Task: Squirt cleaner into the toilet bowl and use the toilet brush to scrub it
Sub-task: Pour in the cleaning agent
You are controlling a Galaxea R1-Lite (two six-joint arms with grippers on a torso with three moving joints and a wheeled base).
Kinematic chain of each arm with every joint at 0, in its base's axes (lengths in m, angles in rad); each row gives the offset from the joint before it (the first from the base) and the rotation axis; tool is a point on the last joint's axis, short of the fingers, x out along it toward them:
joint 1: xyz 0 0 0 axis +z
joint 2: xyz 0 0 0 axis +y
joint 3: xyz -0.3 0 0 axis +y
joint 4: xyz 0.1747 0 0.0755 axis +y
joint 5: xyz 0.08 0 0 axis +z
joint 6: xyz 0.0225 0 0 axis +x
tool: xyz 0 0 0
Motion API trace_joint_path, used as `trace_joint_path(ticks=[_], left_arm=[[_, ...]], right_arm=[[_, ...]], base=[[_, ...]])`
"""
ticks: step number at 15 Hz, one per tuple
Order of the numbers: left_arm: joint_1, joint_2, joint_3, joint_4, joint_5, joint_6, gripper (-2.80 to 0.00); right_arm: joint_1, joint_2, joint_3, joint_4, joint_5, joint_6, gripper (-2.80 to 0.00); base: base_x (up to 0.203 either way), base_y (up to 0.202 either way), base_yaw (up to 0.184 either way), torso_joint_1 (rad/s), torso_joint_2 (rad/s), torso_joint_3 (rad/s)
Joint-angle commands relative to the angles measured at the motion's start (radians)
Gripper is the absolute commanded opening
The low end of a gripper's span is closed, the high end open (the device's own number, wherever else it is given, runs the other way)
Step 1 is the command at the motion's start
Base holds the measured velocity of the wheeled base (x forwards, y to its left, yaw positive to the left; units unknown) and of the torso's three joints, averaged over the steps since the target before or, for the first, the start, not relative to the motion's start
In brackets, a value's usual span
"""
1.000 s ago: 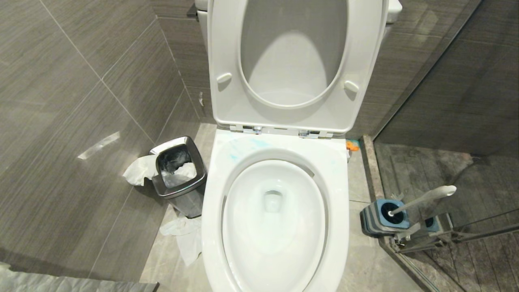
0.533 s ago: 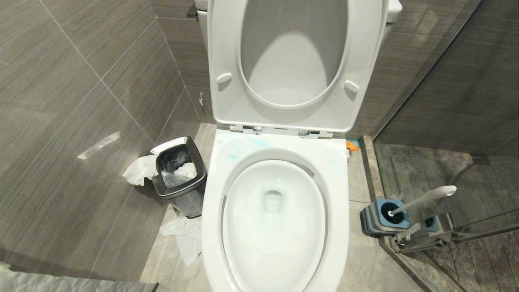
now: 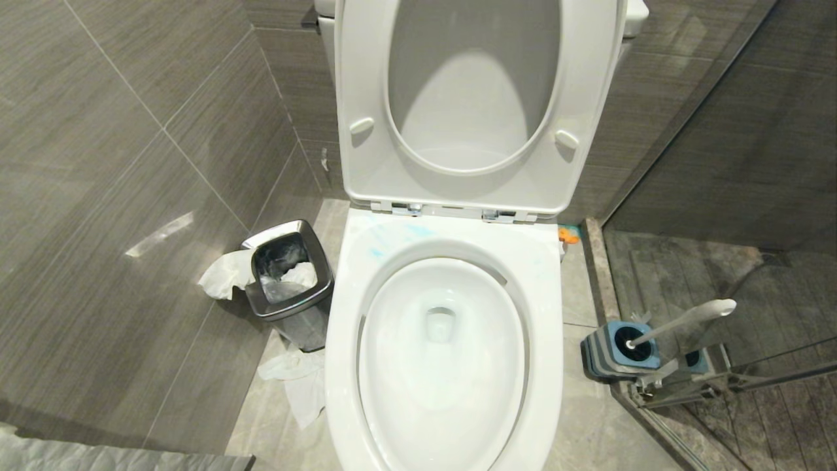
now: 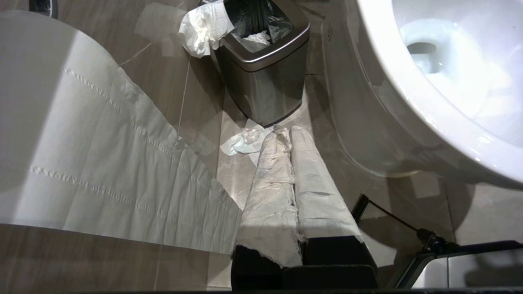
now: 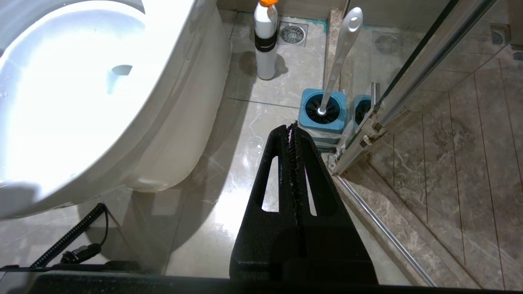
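Item 1, far left: grey tiled wall [image 3: 118, 196], with a hanging sheet of toilet paper [image 4: 102, 163] showing large in the left wrist view.

Item 2: small square chrome waste bin [image 3: 288, 278], dark liner inside, crumpled tissue [image 3: 225, 273] over its edge and more on the floor beside it.

Item 3: left gripper [image 4: 290, 134], parked low near the floor just short of the bin; fingers wrapped in white paper and pressed together, holding nothing.

Item 4, centre: the toilet bowl [image 3: 444, 366], seat and lid raised against the tank. Faint turquoise smears of the cleaner [image 3: 392, 239] lie on the back of the rim, left of centre; the basin itself looks white, with no blue tint that can be made out.

Item 5: white cleaner bottle [image 5: 265, 41] with an orange cap, upright on the floor beside the bowl's right flank.

Item 6: right gripper [image 5: 292, 130], parked low, pointing toward the brush holder; black fingers clenched together, empty.

Item 7, right: the toilet brush [image 3: 680, 322], leaning in its blue square holder [image 3: 618, 350] by the glass shower door [image 3: 752, 163].

Status, as judged: the rim smears suggest some squirting is done; the brush sits in its holder, so scrubbing appears either not begun or finished. Which, cannot be told.
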Motion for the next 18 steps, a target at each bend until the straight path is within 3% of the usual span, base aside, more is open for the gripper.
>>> trace_joint_path(ticks=[1,4,18], left_arm=[[0.000,0.002,0.000,-0.002,0.002,-0.024,-2.80],[0.000,0.002,0.000,-0.002,0.013,-0.052,-2.80],[0.000,0.002,0.000,-0.002,0.013,-0.057,-2.80]], right_arm=[[0.000,0.001,0.000,0.000,0.000,0.000,-2.80],[0.000,0.001,0.000,0.000,0.000,0.000,-2.80],[0.000,0.001,0.000,0.000,0.000,0.000,-2.80]], base=[[0.000,0.000,0.000,0.000,0.00,0.000],[0.000,0.000,0.000,0.000,0.00,0.000],[0.000,0.000,0.000,0.000,0.00,0.000]])
